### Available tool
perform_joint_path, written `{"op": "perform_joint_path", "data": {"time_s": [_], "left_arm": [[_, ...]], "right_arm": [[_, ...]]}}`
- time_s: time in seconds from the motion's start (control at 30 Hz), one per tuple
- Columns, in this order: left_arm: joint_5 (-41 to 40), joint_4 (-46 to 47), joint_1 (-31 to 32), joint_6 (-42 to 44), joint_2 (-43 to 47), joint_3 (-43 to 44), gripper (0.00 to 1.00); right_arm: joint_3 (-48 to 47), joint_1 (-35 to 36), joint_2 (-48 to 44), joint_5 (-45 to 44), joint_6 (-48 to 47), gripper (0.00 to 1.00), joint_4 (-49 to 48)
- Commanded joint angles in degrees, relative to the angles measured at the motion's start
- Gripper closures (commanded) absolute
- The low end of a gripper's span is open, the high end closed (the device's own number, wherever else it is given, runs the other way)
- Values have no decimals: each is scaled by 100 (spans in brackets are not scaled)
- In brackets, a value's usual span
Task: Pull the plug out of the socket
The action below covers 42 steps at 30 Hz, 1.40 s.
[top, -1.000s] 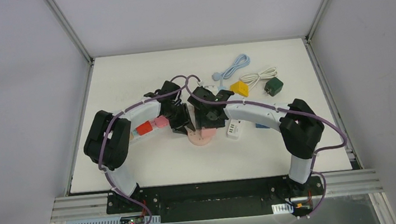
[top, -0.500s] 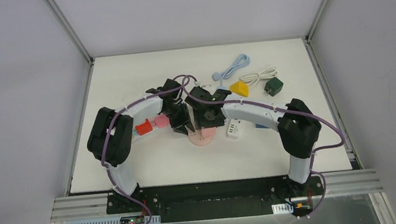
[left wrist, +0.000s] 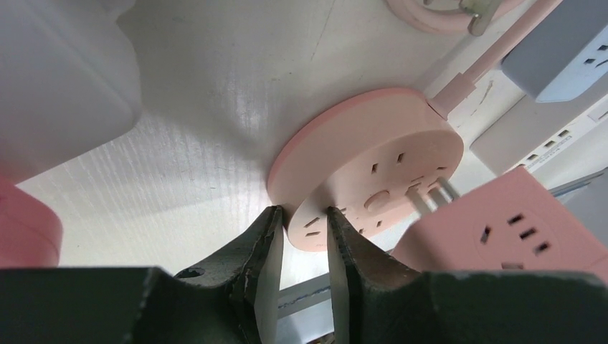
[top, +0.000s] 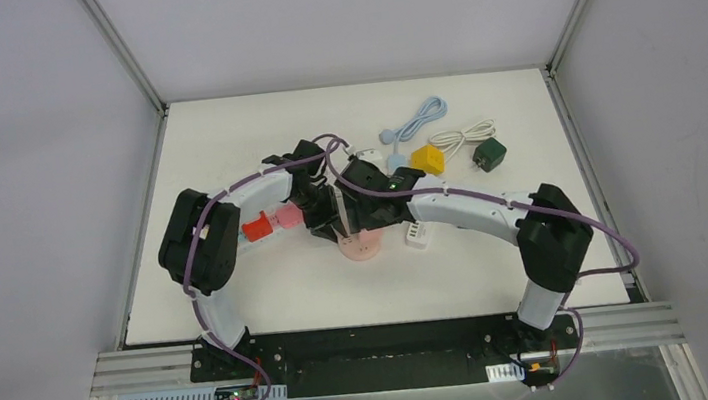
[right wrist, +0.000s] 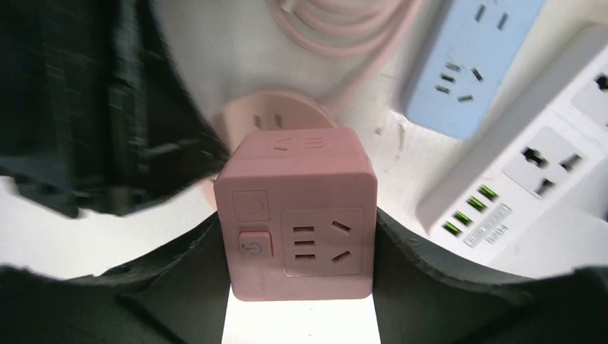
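Pink cube plug [right wrist: 295, 208] sits gripped in the right tool [right wrist: 295, 240], prongs [left wrist: 430, 197] half bared, while the left tool [left wrist: 305, 240] pinches the rim of the round socket [left wrist: 358, 143] to anchor it.

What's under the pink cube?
The round pink socket, with metal prongs bared between it and the cube. Whether their tips sit in slots is hidden by the cube.
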<state>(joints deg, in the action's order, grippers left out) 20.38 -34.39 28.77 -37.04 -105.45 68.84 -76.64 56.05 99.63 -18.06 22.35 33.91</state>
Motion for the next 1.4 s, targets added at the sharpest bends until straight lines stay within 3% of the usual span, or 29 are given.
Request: {"op": "perform_joint_path", "data": {"time_s": [0.0, 0.27, 0.53, 0.73, 0.8, 0.97, 1.03, 1.17, 1.23, 1.37], "left_arm": [[-586, -296, 73, 118, -389, -165, 73], [-326, -220, 71, 223, -125, 8, 68], [-239, -317, 58, 431, 498, 524, 50], [-648, -444, 17, 712, 1096, 692, 37], [-812, -460, 16, 882, 1361, 716, 36], [-1627, -446, 10, 1250, 1969, 653, 33], [-1939, -365, -1, 1352, 2244, 552, 31], [-2573, -182, -8, 1464, 2790, 289, 15], [-2775, -121, -33, 1475, 3006, 202, 4], [-2819, -122, -100, 1568, 3170, 188, 1]], "right_arm": [[-193, -218, -575, 175, 713, 100, -834], [112, -569, -1175, 250, 768, 100, -441], [997, -1076, -2222, 250, 1358, 100, 315], [1788, -1592, -2826, 588, 2066, 100, 875], [2038, -1695, -2983, 687, 2266, 96, 946], [2477, -1893, -3070, 790, 2627, 75, 1153], [2605, -1937, -2981, 792, 2769, 74, 1249], [2899, -1970, -2827, 755, 3036, 66, 1438], [2994, -1975, -2817, 668, 3167, 50, 1502], [2983, -1990, -2855, 402, 3244, 12, 1699]]}}
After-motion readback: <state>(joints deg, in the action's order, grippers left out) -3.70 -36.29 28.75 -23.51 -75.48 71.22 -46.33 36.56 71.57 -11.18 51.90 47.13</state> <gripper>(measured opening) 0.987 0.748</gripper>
